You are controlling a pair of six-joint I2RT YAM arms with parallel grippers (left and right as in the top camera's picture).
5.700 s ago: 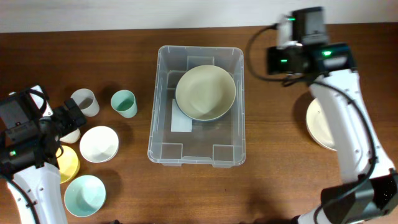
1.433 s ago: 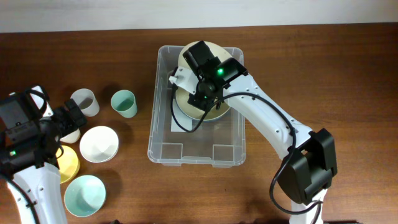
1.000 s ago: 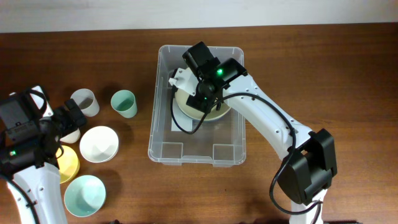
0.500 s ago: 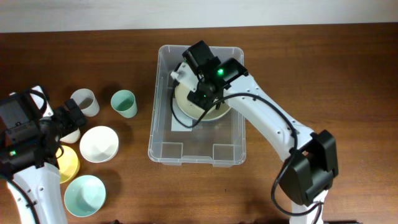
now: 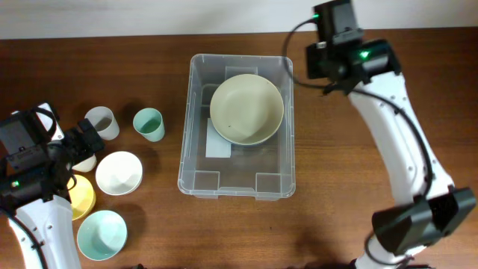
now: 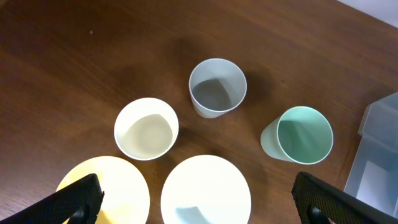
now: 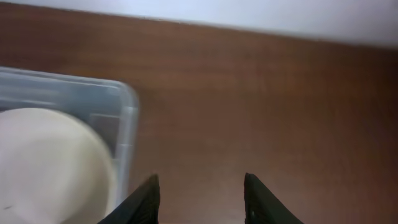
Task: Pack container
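Note:
The container (image 5: 184,149) is a large clear bin at the table's middle, with a white label (image 5: 218,143) on its bottom. A big cream bowl (image 5: 246,109) lies in its far half. My right gripper (image 5: 328,73) hangs over bare table just beyond the bin's back right corner. In the right wrist view it (image 7: 202,202) is open and empty, with the bin corner (image 7: 127,102) and the bowl (image 7: 50,162) at the left. My left gripper (image 6: 199,202) is open and empty, above a white bowl (image 6: 206,190); overhead it (image 5: 82,142) sits far left.
Left of the bin stand a grey cup (image 5: 101,122), a teal cup (image 5: 149,124), a white bowl (image 5: 119,172), a yellow bowl (image 5: 81,196) and a teal bowl (image 5: 101,234). The left wrist view also shows a small cream cup (image 6: 147,129).
My right arm has pulled up out of the bin and swung to its back right corner, leaving the cream bowl inside. The left arm has not moved.

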